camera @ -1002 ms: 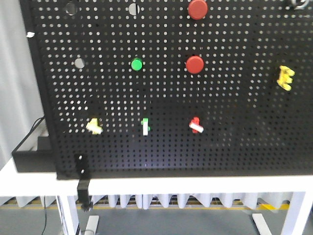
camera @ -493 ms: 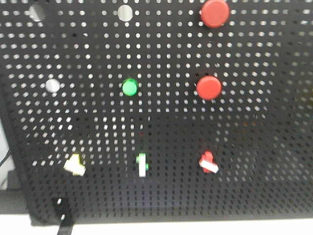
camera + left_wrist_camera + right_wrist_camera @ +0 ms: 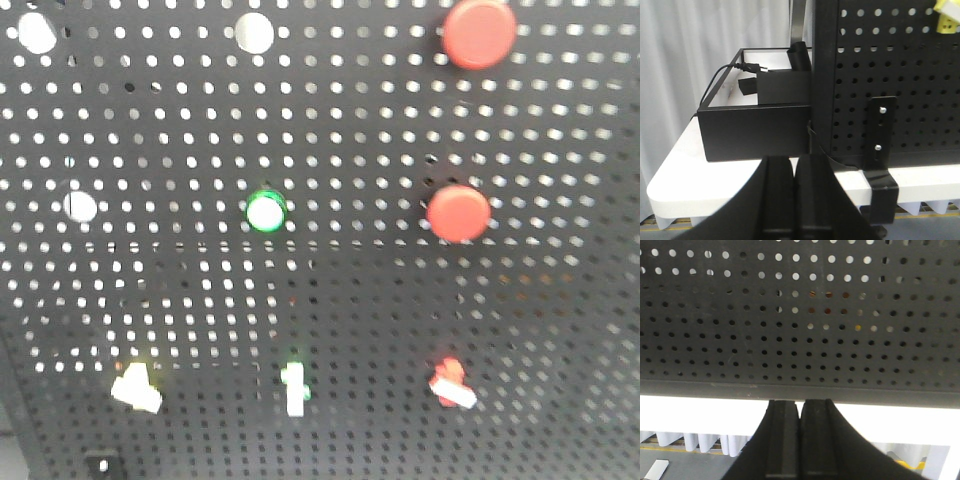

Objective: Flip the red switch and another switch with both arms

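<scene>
while the left gripper (image 3: 794,167) and right gripper (image 3: 800,407) each hold their two fingers clenched on nothing, three toggles line the pegboard's (image 3: 560,330) lower edge: cream switch (image 3: 137,388) leftmost, green-lit toggle (image 3: 294,388) midway, red switch (image 3: 452,383) rightmost, under two red buttons (image 3: 459,212).

Black pegboard (image 3: 560,330), dotted all over with a regular grid of round holes. The red switch (image 3: 452,382): red base, white lever. Another switch (image 3: 136,388): cream-white with a faint yellow glow. White toggle (image 3: 294,388), glowing green. Two red mushroom buttons (image 3: 479,33), and a green-ringed white button (image 3: 266,212). Left tool (image 3: 794,165) black, right tool (image 3: 800,407) black, white worktop (image 3: 715,190) just past them.
</scene>
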`<state>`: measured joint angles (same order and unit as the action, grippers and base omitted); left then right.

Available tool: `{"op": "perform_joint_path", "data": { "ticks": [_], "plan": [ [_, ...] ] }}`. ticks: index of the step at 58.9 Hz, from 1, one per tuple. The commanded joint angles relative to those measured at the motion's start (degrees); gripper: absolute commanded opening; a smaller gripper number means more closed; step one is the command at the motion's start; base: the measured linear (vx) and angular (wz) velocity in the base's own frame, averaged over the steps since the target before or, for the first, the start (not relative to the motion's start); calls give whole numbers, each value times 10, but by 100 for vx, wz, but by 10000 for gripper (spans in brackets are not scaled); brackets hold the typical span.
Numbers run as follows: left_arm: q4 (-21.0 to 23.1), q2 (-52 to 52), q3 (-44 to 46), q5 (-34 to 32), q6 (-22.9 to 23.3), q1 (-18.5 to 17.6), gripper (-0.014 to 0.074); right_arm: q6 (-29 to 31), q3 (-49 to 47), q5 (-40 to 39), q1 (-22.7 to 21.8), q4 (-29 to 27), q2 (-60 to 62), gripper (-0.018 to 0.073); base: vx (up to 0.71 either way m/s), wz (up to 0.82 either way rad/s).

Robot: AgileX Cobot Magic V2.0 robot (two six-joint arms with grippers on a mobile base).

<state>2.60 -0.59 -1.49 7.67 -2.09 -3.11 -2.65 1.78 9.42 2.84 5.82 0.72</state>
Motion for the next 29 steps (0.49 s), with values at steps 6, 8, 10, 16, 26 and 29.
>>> {"op": "perform_joint_path", "data": {
  "ticks": [6, 8, 10, 16, 26, 29],
  "plan": [
    [6, -10, -12, -43, 1, 1, 2, 3, 3, -45, -4, 3, 1, -6, 6, 4],
    [6, -10, -12, -43, 1, 1, 2, 3, 3, -45, -4, 3, 1, -6, 5, 3],
    [6, -10, -12, -43, 1, 1, 2, 3, 3, -45, -4, 3, 1, -6, 4, 2],
    [6, -10, -12, -43, 1, 1, 2, 3, 3, -45, -4, 3, 1, -6, 2, 1],
    [-3, -10, -12, -45, -6, 1, 2, 3, 3, -45, -4, 3, 1, -6, 0, 0],
    [-3, -10, -12, -44, -6, 1, 2, 3, 3, -45, -4, 3, 1, -6, 0, 0]
  ]
}}
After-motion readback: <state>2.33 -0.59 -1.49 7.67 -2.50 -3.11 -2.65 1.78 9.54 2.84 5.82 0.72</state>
